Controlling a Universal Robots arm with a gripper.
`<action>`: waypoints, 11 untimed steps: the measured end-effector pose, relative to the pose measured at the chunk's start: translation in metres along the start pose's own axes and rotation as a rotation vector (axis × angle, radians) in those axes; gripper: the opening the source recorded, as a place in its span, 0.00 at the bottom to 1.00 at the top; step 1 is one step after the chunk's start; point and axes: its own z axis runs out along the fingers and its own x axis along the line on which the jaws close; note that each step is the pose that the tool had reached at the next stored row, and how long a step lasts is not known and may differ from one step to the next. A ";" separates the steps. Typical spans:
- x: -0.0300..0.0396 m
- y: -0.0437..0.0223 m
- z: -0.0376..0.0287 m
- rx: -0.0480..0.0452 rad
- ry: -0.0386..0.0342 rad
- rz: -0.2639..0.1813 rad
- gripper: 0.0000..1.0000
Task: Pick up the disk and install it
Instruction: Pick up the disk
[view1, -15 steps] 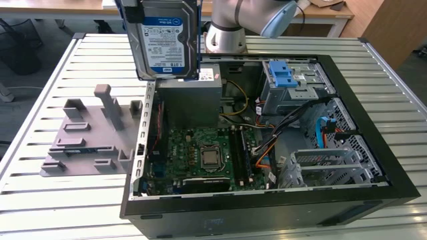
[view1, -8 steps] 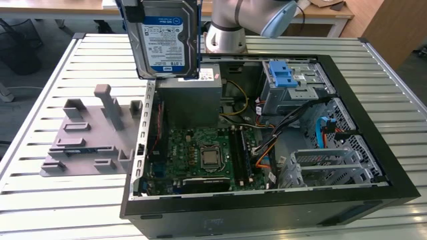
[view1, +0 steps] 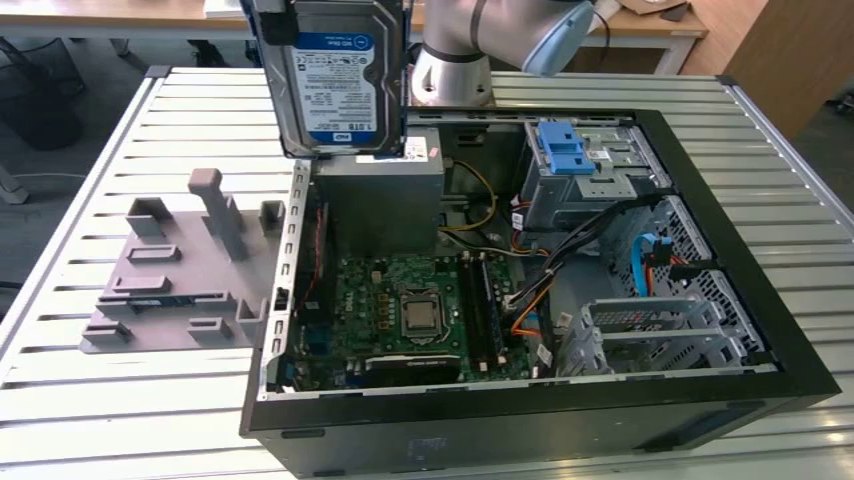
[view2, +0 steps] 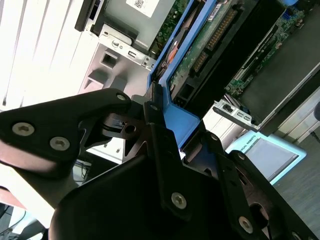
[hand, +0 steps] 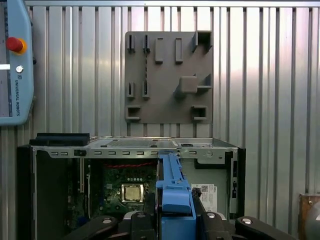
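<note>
The disk (view1: 336, 85) is held upright above the far side of the open computer case (view1: 787, 360). The jaws of the gripper (hand: 174, 209) are clamped on the disk's blue frame (hand: 171, 172)

A black computer case (view1: 534, 430) was laid on its side, panel off, on a slatted metal table (view1: 134, 420). Inside, a green motherboard (view1: 387, 300) with a processor in its socket (view1: 422, 316) was exposed, and a grey metal box (view1: 380, 205) with a small white sticker was seated just beside it. A blue latch piece (view1: 567, 150) was mounted on the drive cage (view1: 587, 185). Orange, blue and black cables (view1: 587, 255) were strung nearby. A grey slotted fixture plate (view1: 160, 280) was set flat beside the case, on the exterior view's left.
</note>
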 end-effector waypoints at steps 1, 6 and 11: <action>0.0000 -0.0019 0.0000 -0.0001 0.0000 0.000 0.36; -0.0001 -0.0116 0.0002 -0.0003 0.0000 0.000 0.36; -0.0002 -0.0227 0.0004 -0.0008 0.0000 0.000 0.36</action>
